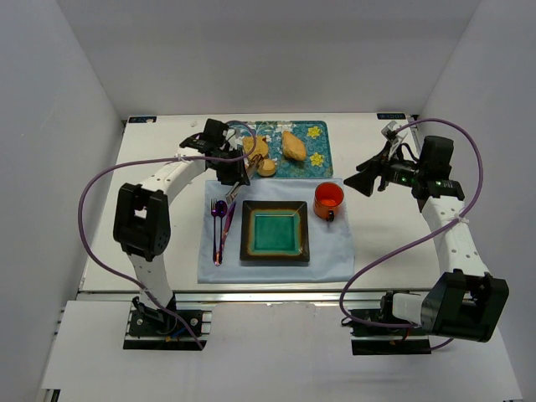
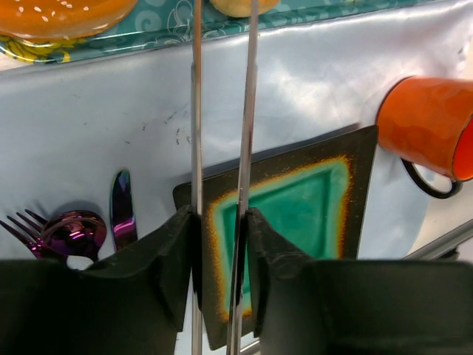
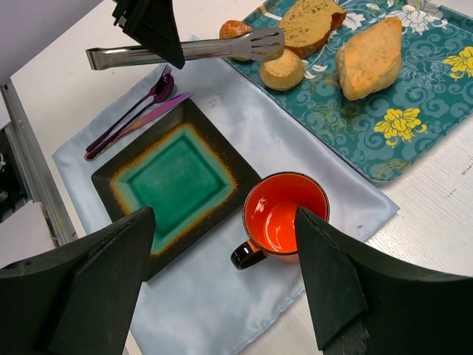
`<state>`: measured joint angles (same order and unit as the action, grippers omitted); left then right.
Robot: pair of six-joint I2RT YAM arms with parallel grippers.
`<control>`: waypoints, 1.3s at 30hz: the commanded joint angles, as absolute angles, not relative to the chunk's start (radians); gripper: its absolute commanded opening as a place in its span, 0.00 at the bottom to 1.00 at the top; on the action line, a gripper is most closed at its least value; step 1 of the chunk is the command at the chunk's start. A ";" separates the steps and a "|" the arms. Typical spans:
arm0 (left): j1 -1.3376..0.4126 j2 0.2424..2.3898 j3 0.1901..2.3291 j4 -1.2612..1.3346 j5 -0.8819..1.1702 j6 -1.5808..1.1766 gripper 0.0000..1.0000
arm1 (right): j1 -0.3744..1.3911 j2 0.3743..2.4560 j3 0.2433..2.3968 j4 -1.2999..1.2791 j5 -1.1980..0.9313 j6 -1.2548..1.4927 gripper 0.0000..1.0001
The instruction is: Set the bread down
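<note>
L gripper (image 2: 222, 218) clamps 1 pair of tongs (image 3: 222, 48), tips just beside the bread (image 3: 283, 70), 1 of 4 pcs on tray (image 3: 414, 148). R gripper (image 3: 224, 214) gapes wide, near 1 cup (image 3: 284, 214), 1 plate (image 3: 174, 181).

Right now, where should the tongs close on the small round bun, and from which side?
Probably across the widest middle of the bun, one tip either side, coming from the placemat side: it is round, smooth-topped, and lies at the edge of the tray nearest the tongs.
</note>
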<state>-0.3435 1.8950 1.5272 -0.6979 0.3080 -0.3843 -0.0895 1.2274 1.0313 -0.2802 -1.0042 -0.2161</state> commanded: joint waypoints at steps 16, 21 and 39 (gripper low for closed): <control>-0.348 1.724 1.511 -0.623 0.414 -0.416 0.22 | -0.098 1.186 1.019 -0.258 -1.037 -0.221 0.81; -0.348 1.590 1.418 -0.684 0.457 -0.384 0.21 | -0.098 1.177 1.012 -0.270 -1.034 -0.232 0.81; -0.390 1.278 0.907 -0.696 0.600 -0.284 0.33 | -0.098 1.210 1.031 -0.275 -1.069 -0.216 0.81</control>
